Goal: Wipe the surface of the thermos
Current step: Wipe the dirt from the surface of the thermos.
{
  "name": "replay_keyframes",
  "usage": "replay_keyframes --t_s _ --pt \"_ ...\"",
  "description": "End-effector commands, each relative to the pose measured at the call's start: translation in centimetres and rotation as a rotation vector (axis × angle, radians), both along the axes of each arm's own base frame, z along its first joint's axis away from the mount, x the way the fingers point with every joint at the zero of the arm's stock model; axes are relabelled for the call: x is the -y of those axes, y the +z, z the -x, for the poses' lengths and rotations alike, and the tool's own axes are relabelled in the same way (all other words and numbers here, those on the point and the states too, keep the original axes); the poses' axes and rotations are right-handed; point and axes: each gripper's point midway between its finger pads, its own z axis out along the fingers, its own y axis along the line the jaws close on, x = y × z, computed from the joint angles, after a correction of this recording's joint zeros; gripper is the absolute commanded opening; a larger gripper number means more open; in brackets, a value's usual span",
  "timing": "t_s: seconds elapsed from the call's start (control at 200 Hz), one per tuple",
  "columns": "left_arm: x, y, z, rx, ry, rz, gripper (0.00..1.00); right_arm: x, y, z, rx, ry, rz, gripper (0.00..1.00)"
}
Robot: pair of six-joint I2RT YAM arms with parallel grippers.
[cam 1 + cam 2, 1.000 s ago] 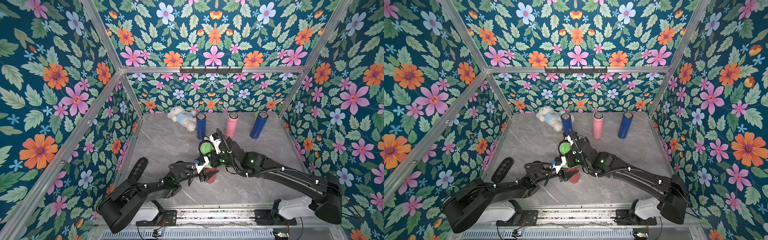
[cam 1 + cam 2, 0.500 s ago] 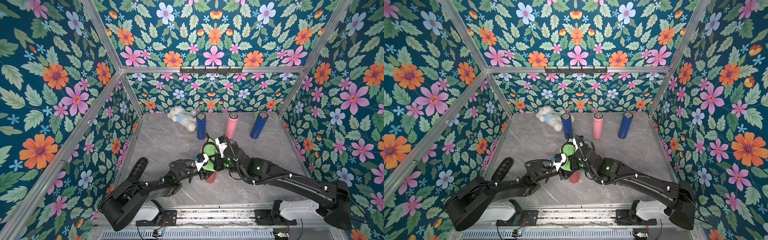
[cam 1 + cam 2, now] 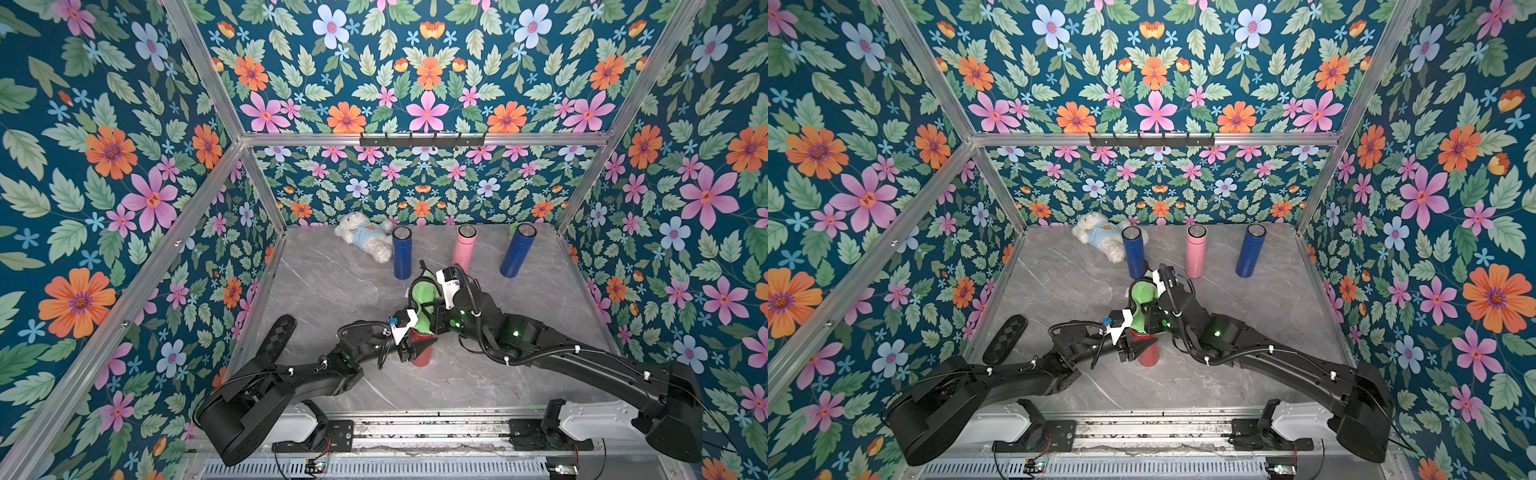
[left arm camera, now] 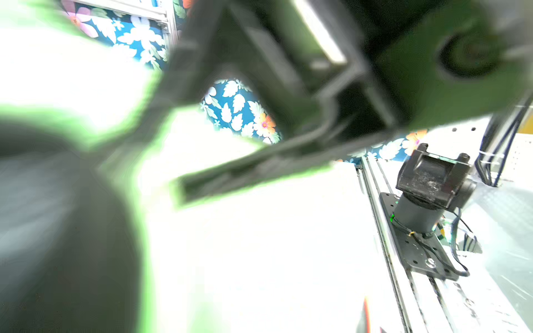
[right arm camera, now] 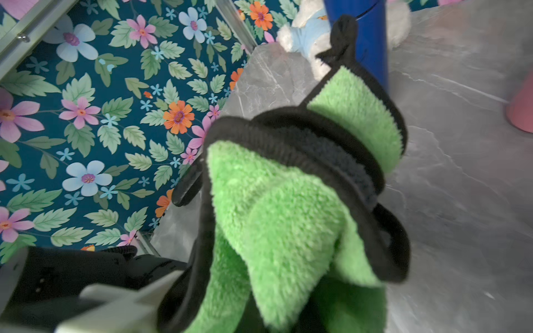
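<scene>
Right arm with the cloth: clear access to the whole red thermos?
Likely not: left gripper clamps the red thermos just below the green cloth, covering that band; only its lower part looks free.

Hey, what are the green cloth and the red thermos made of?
The green cloth looks like plush microfibre: fluffy matte pile with black stitched edging. The red thermos is probably painted metal, with a smooth satin red body; too little shows to be sure.
</scene>
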Motion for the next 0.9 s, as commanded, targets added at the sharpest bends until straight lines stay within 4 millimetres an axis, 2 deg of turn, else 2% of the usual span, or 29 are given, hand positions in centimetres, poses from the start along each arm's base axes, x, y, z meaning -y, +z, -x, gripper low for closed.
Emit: replay_keyframes --t_s 0.0,0.175,0.26,0.34,0.51,0.65,0.745,0.895 --pt "-1.9 3.8 -2.9 0.005 0.174 0.158 0.00 5.2 -4.5 3.2 -0.148 -0.040 0.197 0.00" --pt "-5.0 7.3 -5.0 -0.078 0.344 0.383 0.00 8.9 -2.4 3.1 -0.101 -0.118 0.149 0.00" --pt "-8.0 9.2 -5.7 -0.152 0.440 0.591 0.00 9.7 -1.9 2.8 -0.091 -0.135 0.113 0.00" --pt "-10.6 10.0 -6.4 -0.271 0.498 0.797 0.00 9.9 -1.7 2.3 -0.092 -0.139 0.084 0.00" --pt "-13.7 10.1 -7.2 -0.492 0.534 1.079 0.00 8.9 -1.5 0.7 -0.099 -0.117 -0.007 0.00" --pt "-15.3 10.2 -7.3 -0.614 0.509 1.246 0.00 7.5 -1.9 -0.7 -0.103 -0.073 -0.105 0.00" --pt "-16.0 9.5 -7.6 -0.701 0.492 1.332 0.00 5.9 -0.6 -1.2 -0.068 -0.012 -0.175 0.00" --pt "-15.9 9.3 -8.0 -0.788 0.435 1.389 0.00 3.8 2.4 -1.6 0.014 0.079 -0.252 0.00"
